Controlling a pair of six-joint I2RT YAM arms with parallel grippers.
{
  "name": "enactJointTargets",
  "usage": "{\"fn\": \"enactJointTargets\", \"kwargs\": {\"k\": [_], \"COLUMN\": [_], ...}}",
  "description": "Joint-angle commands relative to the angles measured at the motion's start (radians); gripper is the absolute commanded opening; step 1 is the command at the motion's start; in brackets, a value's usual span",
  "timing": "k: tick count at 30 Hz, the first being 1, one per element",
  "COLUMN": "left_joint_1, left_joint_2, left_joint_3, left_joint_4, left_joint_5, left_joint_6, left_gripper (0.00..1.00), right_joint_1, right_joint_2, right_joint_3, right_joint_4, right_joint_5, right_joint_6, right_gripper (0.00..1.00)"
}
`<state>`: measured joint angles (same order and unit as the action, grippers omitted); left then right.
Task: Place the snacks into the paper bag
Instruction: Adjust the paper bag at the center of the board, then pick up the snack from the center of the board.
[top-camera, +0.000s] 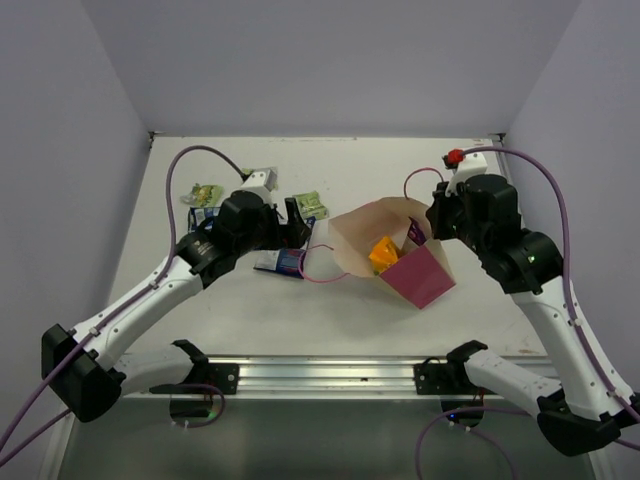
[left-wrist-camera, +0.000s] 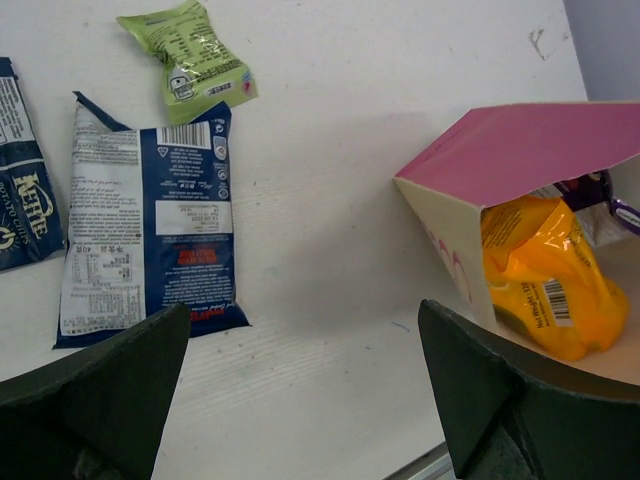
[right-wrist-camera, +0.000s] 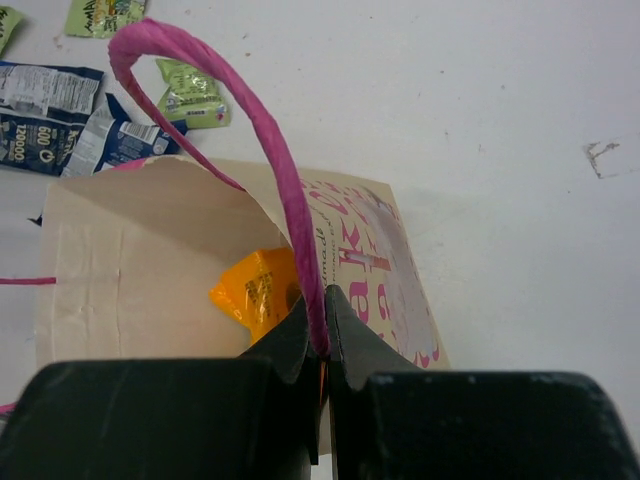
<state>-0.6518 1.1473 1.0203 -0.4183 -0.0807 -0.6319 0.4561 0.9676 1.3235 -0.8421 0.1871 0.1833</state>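
The bag (top-camera: 420, 275) sits tipped between the arms, mouth toward the left, with the orange packet (top-camera: 383, 253) inside. The right gripper (right-wrist-camera: 320, 330) pinches its handle (right-wrist-camera: 270, 150). The left gripper (left-wrist-camera: 303, 320) gapes empty, near a blue packet (left-wrist-camera: 150, 220).

Top cam looks down from high behind; both wrist cams close, sharing paper bag (top-camera: 428, 276).

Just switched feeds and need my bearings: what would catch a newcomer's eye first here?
The paper bag stands out right of centre on the table, mouth gaping, with a bright orange packet inside. The right gripper is shut on the bag's pink cord handle, while the left gripper hangs open over the table between a dark blue packet and the bag's mouth.
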Motion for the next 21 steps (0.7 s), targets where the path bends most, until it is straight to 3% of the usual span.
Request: {"fn": "enactJointTargets", "kwargs": {"k": [1, 6, 10, 21], "left_joint_1": [0.009, 0.033, 0.072, 0.19], "left_joint_2": [-0.052, -0.121, -0.12, 0.129], "left_joint_3": [-0.08, -0.202, -0.278, -0.35], "left_joint_4": [0.099, 0.137, 0.188, 0.4], "left_joint_5": [0.006, -0.063, -0.036, 0.103], "left_joint_6": [0.057, 0.07, 0.055, 0.063], "left_gripper": [1.0, 1.0, 1.0, 0.98], "right_joint_1": [0.003, 0.003, 0.003, 0.003], "right_joint_2": [-0.004, -0.004, -0.012, -0.044], "right_joint_3": [0.062, 0.049, 0.037, -0.003], "right_joint_4": [0.113, 0.127, 0.133, 0.152], "right_joint_5": [-0.021, -0.002, 0.047, 0.121], "right_joint_6": [0.034, 0.038, 0.03, 0.013], "right_gripper": [0.0, 0.0, 0.0, 0.0]}}
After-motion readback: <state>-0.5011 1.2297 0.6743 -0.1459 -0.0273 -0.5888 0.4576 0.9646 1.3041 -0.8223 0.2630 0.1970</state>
